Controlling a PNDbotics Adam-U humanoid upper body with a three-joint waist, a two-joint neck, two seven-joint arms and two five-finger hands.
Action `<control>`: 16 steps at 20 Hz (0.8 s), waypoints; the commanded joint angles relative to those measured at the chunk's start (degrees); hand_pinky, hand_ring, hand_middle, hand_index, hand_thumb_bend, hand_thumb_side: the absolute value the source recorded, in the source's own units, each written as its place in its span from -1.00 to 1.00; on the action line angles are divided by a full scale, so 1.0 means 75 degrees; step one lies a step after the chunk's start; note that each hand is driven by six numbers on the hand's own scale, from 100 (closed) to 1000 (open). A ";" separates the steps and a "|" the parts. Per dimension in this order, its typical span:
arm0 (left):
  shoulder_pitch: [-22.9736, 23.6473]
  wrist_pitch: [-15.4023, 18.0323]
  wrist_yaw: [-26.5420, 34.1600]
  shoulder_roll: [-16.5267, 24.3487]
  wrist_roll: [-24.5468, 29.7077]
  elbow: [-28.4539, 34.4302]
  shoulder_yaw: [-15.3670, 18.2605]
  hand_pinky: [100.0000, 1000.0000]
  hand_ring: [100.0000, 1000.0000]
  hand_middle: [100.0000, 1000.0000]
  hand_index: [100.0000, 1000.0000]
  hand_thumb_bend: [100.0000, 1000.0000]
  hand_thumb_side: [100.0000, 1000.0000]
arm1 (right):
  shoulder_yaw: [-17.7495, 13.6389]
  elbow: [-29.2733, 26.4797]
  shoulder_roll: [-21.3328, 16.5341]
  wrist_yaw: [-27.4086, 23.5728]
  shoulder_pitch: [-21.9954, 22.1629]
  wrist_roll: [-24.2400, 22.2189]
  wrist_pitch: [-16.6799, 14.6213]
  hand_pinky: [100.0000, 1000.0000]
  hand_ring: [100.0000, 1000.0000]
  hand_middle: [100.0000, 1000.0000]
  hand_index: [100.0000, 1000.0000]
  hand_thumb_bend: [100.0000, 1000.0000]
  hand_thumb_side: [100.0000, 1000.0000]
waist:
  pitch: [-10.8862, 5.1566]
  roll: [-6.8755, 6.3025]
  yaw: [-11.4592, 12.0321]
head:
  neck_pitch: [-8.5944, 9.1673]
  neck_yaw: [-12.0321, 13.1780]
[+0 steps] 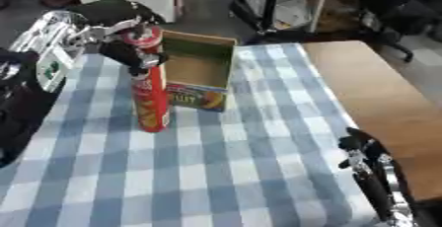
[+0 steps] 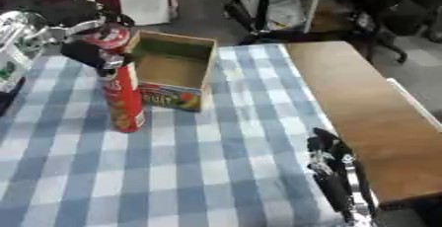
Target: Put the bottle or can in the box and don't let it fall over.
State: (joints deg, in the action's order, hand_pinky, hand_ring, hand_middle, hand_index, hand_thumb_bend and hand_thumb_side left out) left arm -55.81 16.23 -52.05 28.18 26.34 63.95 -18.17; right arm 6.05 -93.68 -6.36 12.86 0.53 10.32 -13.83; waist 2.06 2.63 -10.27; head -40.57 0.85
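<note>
A tall red chip can (image 1: 150, 97) stands upright on the blue-checked tablecloth (image 1: 216, 171), just left of an open cardboard box (image 1: 200, 68). My left hand (image 1: 129, 51) comes in from the upper left, and its fingers are curled round the can's upper part, near the lid. The box stands with its opening up and a printed colourful front face. Near the lower right corner my right hand (image 1: 361, 148) rests idle with relaxed fingers, holding nothing.
A bare wooden table top (image 1: 380, 102) adjoins the cloth on the right. Chairs, a shelf and bags stand on the floor beyond the far edge. My left arm's silver parts (image 1: 48, 36) fill the upper left.
</note>
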 commanded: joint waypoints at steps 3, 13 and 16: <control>-0.0120 0.0020 0.0192 0.0074 0.0042 0.0064 0.0025 -0.77 -0.21 0.05 0.60 -1.00 -0.03 | -0.0006 -0.0062 -0.0110 -0.0040 -0.0090 -0.0026 -0.0013 -0.18 0.35 0.21 0.59 -1.00 0.42 | -0.0085 -0.0006 -0.0025 | 0.0132 -0.0029; -0.0283 -0.0221 0.0962 0.0349 -0.0529 0.0477 0.0144 -1.00 -0.66 -0.31 0.48 -1.00 -0.42 | -0.0018 -0.0054 -0.0112 -0.0045 -0.0102 -0.0025 -0.0017 -0.18 0.35 0.21 0.59 -1.00 0.42 | -0.0093 -0.0015 -0.0043 | 0.0099 -0.0013; -0.0445 -0.0411 0.1386 0.0511 -0.0624 0.0811 0.0296 -1.00 -0.66 -0.32 0.49 -1.00 -0.41 | -0.0019 -0.0038 -0.0111 -0.0046 -0.0103 -0.0023 -0.0014 -0.18 0.35 0.21 0.59 -1.00 0.42 | -0.0103 -0.0017 -0.0047 | 0.0072 0.0039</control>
State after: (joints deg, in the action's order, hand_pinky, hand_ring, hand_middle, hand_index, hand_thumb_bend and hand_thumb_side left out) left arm -57.31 13.70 -43.07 30.03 22.16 68.02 -17.22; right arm 6.05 -93.51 -6.36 12.82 0.46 10.31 -13.84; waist 2.05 2.61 -10.55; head -40.20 0.96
